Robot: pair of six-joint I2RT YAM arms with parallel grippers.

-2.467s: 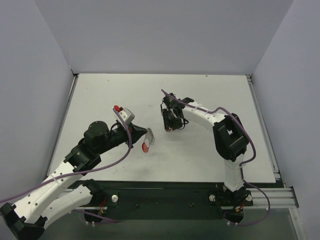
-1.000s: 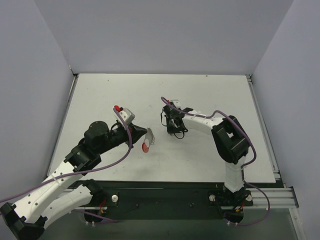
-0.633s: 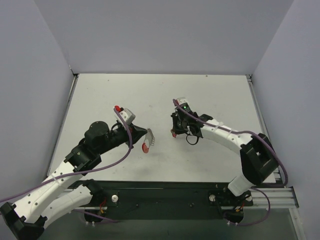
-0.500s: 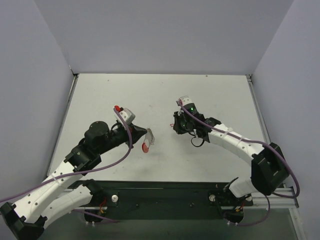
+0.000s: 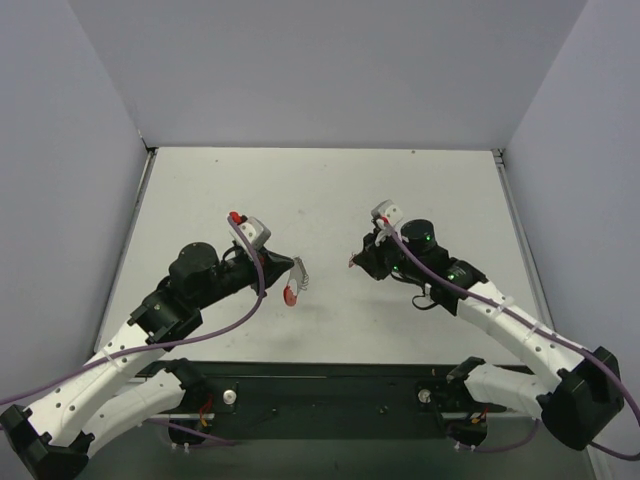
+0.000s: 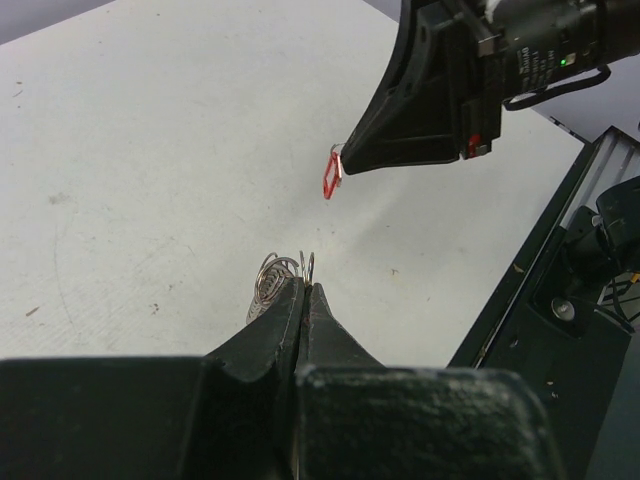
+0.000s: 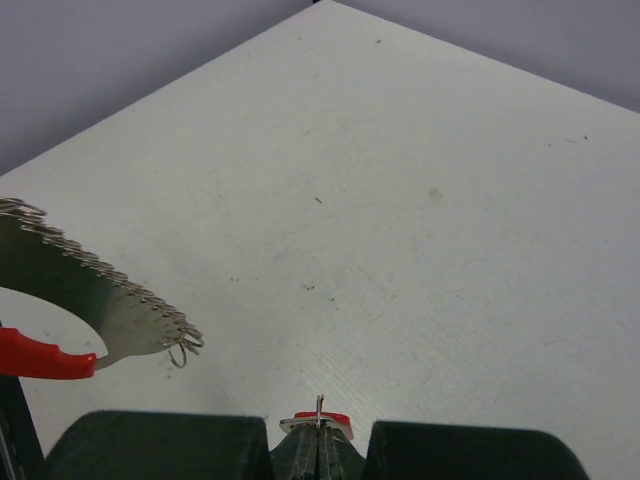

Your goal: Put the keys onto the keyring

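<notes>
My left gripper point(image 5: 289, 268) is shut on the keyring point(image 5: 294, 285) and holds it above the table; the red arc hangs low and the silvery band sits beside the fingertips. In the left wrist view the jaws point(image 6: 305, 288) are pressed together with silver loops point(image 6: 271, 282) sticking out past them. My right gripper point(image 5: 361, 262) is shut on the key point(image 5: 352, 264), a tiny piece with a red head, and points left at the keyring across a small gap. The right wrist view shows the key point(image 7: 322, 420) at the jaw tips point(image 7: 319, 438) and the keyring point(image 7: 105, 298) at the left edge. The left wrist view shows the key point(image 6: 330, 176) facing it.
The white table point(image 5: 400, 190) is walled in by grey panels at the back and both sides. A black rail point(image 5: 340, 385) with the arm bases runs along the near edge. Purple cables loop along both arms.
The right arm has swung out to the right and lifted from the table, with the red-headed key now in its jaws, facing the keyring. The left arm and keyring have not moved.
</notes>
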